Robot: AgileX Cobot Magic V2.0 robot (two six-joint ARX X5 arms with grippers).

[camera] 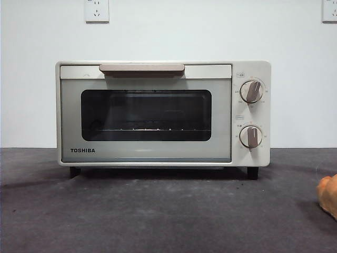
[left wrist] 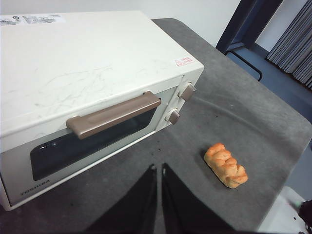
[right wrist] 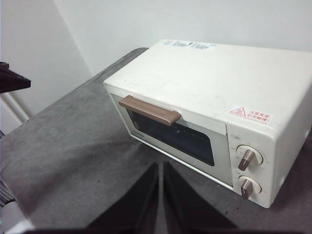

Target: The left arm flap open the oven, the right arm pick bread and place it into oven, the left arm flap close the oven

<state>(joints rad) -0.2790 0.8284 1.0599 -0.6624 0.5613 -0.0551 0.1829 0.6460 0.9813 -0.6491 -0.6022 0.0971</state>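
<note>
The cream-white TOSHIBA oven (camera: 158,113) stands in the middle of the table with its door shut and its beige handle (camera: 141,68) along the top of the door. The oven (left wrist: 87,78) and its handle (left wrist: 114,114) also show from above in the left wrist view, and the oven (right wrist: 214,97) in the right wrist view. The bread (left wrist: 225,165), a golden-brown braided bun, lies on the grey cloth near the oven's knob side; only its edge (camera: 329,195) shows in the front view. My left gripper (left wrist: 159,168) hangs shut above the cloth before the oven. My right gripper (right wrist: 160,165) is shut too, holding nothing.
The table is covered with a dark grey cloth (camera: 158,216). A white wall with two sockets (camera: 97,10) stands behind the oven. Two beige knobs (camera: 251,90) sit on the oven's right side. The table's edge and a dark door frame (left wrist: 243,24) lie beyond the bread.
</note>
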